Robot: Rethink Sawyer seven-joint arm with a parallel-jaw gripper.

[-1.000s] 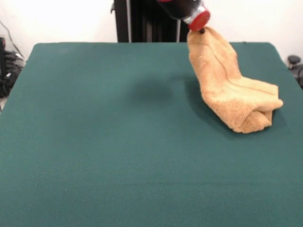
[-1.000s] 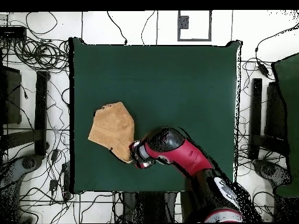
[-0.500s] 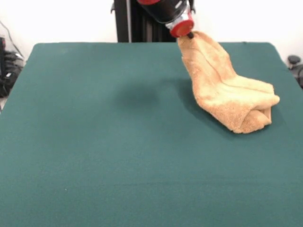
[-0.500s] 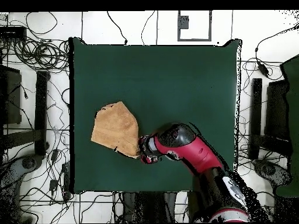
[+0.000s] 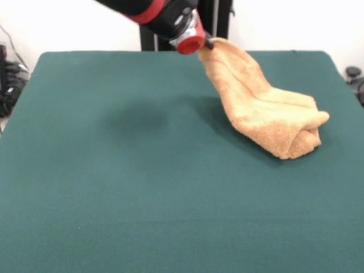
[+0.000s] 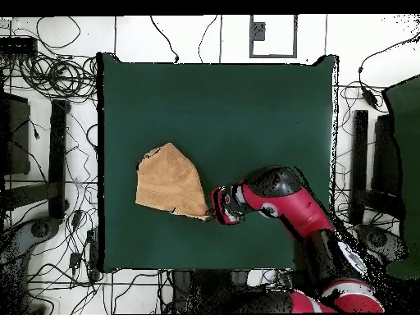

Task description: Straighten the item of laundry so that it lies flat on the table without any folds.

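The orange-tan towel (image 5: 264, 111) is bunched and folded on the right side of the dark green table (image 5: 142, 187). One corner is lifted off the cloth and stretched toward the far edge. My gripper (image 5: 206, 43) is shut on that lifted corner, with its red-ringed wrist just to the left. In the overhead view the towel (image 6: 171, 185) lies left of centre, and the gripper (image 6: 212, 210) holds its lower right corner. The folded end rests on the table. The woven band and white tag do not show.
Cables, stands and black equipment (image 6: 49, 164) surround the table on the floor. The black pedestal column (image 5: 153, 25) stands behind the far edge. Another green surface (image 6: 408, 164) lies at the overhead view's right edge.
The gripper has moved left in the front view, dragging the held corner with it. The towel has stretched longer and its folded end has slid a little the same way.
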